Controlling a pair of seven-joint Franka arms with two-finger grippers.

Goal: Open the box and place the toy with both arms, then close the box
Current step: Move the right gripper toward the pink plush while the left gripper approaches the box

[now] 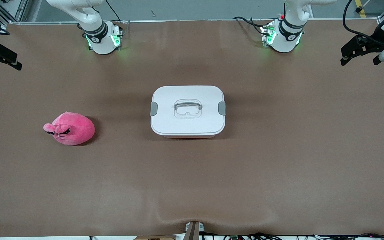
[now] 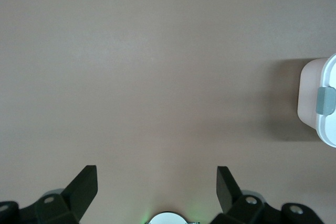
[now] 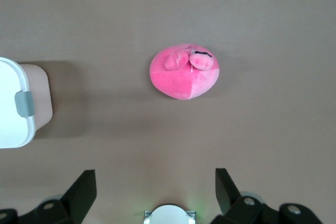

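On the brown bench (image 1: 278, 166), mid-span between the two arm bases, sits the rounded-rectangular pale pink plastic box (image 1: 188, 111). White lid (image 1: 198, 125) is seated on it, a grey side clip (image 1: 153, 109) at each short end, both down against the lid edge. Clear recessed handle (image 1: 187, 108) at lid centre, lying flat.

Round bright pink plush toy (image 1: 70, 128) lies on the bench toward the right arm's end, well apart from the box and slightly nearer the front camera than it. Snout and dark face markings point away from the box.

Left tool (image 2: 156, 190): fingers (image 2: 84, 186) spread apart, nothing between them. It hangs over bare bench at the left arm's end, at the edge of the front view. Left wrist view catches only one end of the box with its clip (image 2: 326, 100).

Right tool (image 3: 155, 192): fingers (image 3: 83, 188) spread apart, nothing held. It hangs over the bench at the right arm's end; right wrist view shows the toy (image 3: 185, 72) on the bench below and the box end (image 3: 21, 103) with its clip at the frame edge.

Neither tool touches box or toy.
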